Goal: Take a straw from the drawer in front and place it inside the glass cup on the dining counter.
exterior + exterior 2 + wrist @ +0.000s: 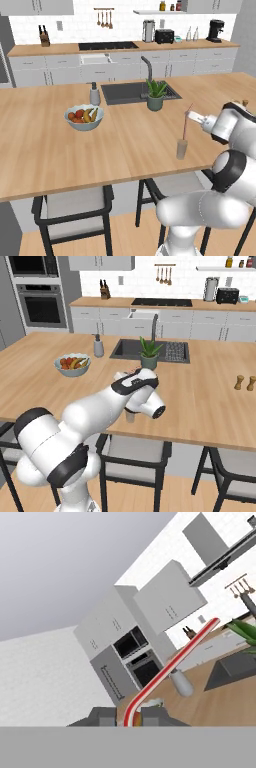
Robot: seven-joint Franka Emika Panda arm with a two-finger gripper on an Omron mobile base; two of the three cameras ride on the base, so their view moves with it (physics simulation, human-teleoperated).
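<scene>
The thin red-pink straw (186, 125) hangs almost upright over the dining counter (50, 145), its bent end at the top. My gripper (190, 116) is shut on its upper part. The straw's lower tip reaches the rim of the small clear glass cup (182, 149), which stands near the counter's front edge; whether the tip is inside, I cannot tell. In the hand view the straw (172, 662) runs out from between the fingertips (152, 714). In the right base view my wrist covers most of the cup (130, 417). The white drawer (96, 59) stands open at the far cabinets.
A potted plant (155, 95), dark sink (125, 92) with faucet, grey soap dispenser (94, 94) and fruit bowl (84, 117) sit on the island. Black stools (75, 210) line its near edge. Salt and pepper shakers (245, 382) stand to the right.
</scene>
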